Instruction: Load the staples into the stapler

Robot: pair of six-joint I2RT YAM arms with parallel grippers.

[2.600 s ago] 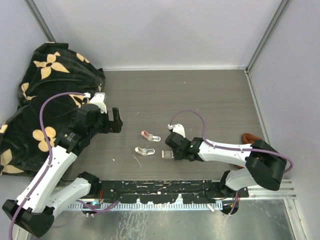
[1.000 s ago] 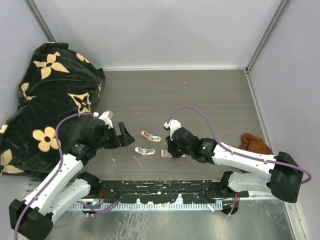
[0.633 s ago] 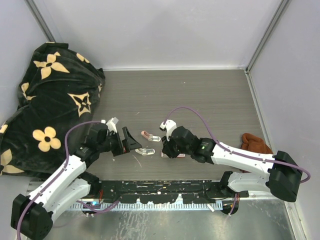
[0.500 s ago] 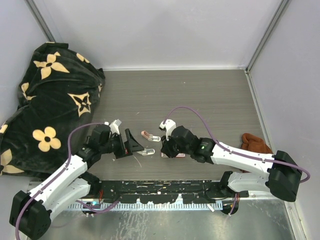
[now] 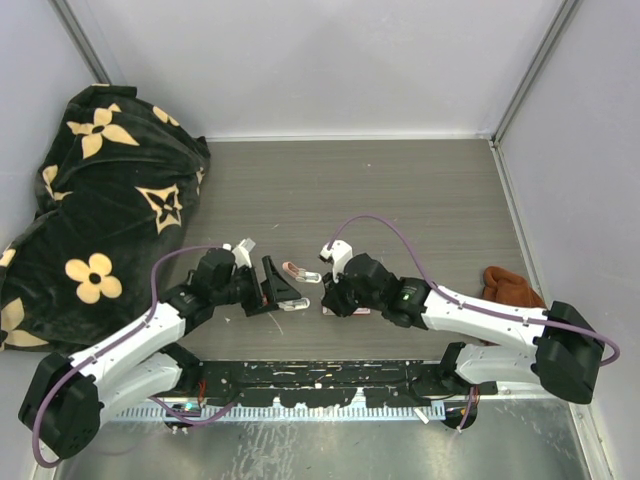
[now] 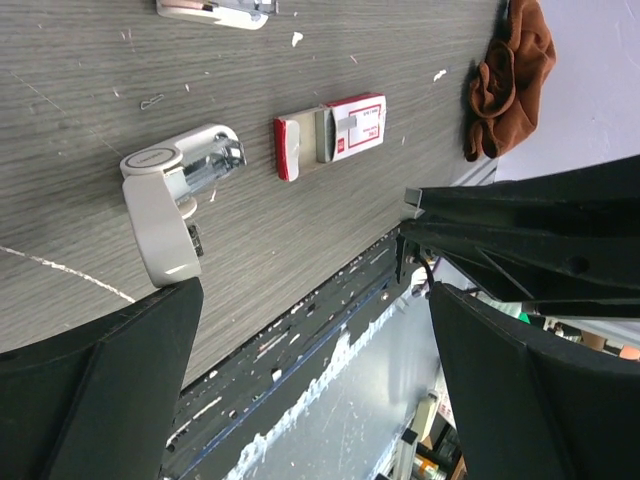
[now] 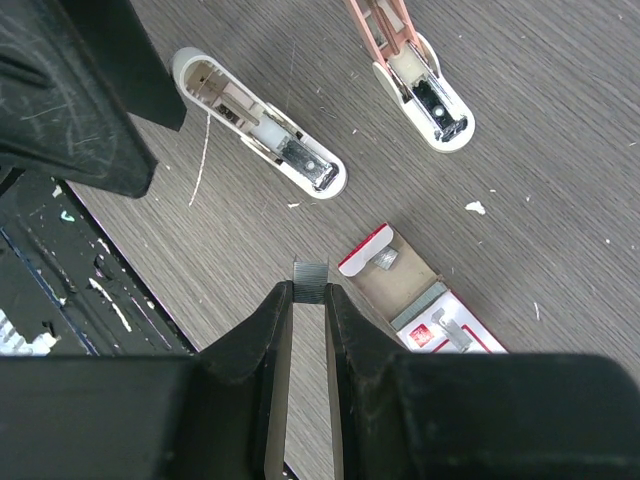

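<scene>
My right gripper (image 7: 308, 292) is shut on a short silvery strip of staples (image 7: 311, 278), held just above the table. Beside it lies the red-and-white staple box (image 7: 425, 305), its tan tray slid out with more staples in it. Two small staplers lie open: the near stapler (image 7: 262, 134) (image 5: 292, 303) and the far stapler (image 7: 418, 88) (image 5: 300, 271). My left gripper (image 5: 277, 288) stands open right at the near stapler's left end; in the left wrist view that stapler (image 6: 168, 203) lies by the left fingertip (image 6: 150, 340).
A black flowered cloth (image 5: 90, 190) is heaped at the table's left side. A brown cloth (image 5: 510, 287) lies at the right edge. The dark base rail (image 5: 330, 375) runs along the near edge, close behind both grippers.
My left arm has swung right and down to the near stapler, its gripper staying open. My right gripper has shifted slightly left with the staple strip still in it.
</scene>
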